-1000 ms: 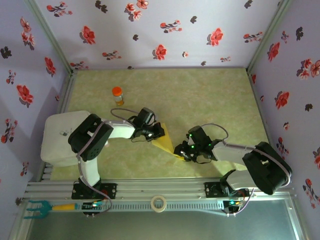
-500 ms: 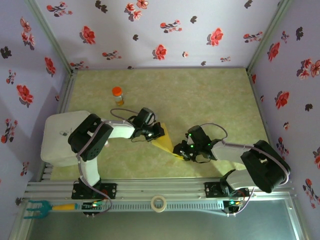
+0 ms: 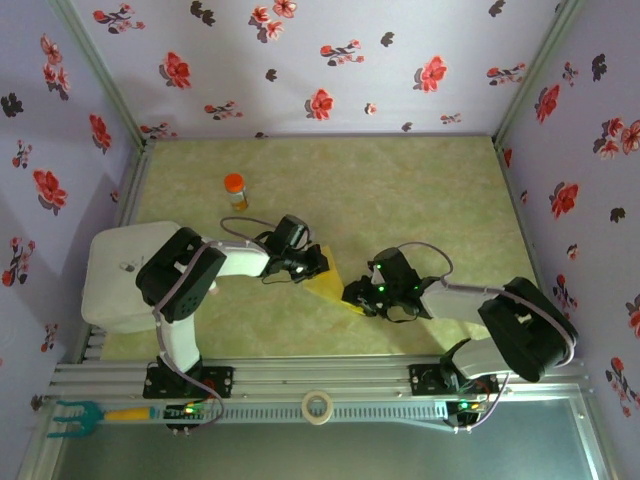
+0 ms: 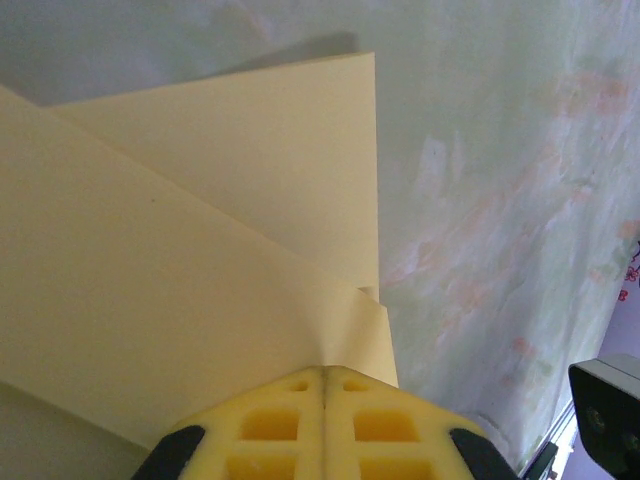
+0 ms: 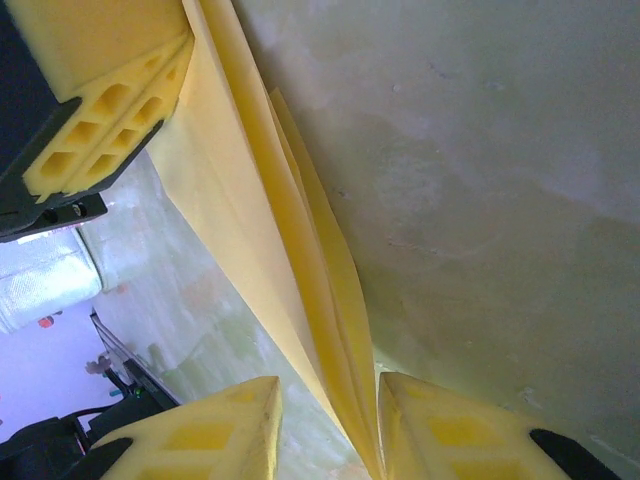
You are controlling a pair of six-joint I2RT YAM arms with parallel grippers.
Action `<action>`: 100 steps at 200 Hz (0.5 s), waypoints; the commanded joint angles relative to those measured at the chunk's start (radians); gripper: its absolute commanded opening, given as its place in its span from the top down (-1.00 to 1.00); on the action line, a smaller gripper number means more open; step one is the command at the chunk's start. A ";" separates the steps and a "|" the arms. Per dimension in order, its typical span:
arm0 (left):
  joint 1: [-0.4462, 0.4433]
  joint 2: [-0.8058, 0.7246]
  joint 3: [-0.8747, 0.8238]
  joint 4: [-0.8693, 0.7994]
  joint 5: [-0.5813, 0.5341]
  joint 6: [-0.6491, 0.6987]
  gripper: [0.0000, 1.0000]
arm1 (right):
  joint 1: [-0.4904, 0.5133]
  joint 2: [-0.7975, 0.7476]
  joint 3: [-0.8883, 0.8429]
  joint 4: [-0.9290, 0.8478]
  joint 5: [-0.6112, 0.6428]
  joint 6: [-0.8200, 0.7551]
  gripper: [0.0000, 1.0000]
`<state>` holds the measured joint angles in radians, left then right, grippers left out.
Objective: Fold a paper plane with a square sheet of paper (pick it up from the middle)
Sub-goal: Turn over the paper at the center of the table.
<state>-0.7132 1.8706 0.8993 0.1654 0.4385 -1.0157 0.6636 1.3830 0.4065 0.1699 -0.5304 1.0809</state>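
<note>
The square sheet of paper is a yellow, creased, pointed shape held off the table between my two grippers. My left gripper is shut on one end of it; in the left wrist view its fingers press together on the paper. My right gripper is at the other, pointed end. In the right wrist view the folded layers run between its jaws. My right gripper stands open, the paper lying against the right finger with a gap on the left. The left gripper's pads show at top left.
An orange-capped bottle stands behind the left arm. A white box sits at the left edge. A tape roll and a teal tool lie on the rail in front. Flowered walls enclose the table.
My right gripper has shifted a little to the left, and its jaws have parted slightly. The left gripper has stayed in place, shut on the paper.
</note>
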 commanded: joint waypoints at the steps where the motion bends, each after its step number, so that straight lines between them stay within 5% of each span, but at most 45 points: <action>1: 0.009 -0.010 -0.020 -0.018 -0.004 -0.008 0.89 | -0.001 0.018 0.027 0.029 0.021 -0.030 0.36; 100: 0.009 -0.035 -0.001 -0.023 0.003 -0.010 0.82 | -0.010 0.046 0.019 0.083 0.026 -0.054 0.63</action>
<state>-0.7128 1.8690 0.8989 0.1646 0.4412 -1.0161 0.6605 1.4223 0.4110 0.2283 -0.5232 1.0527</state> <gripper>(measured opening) 0.080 0.206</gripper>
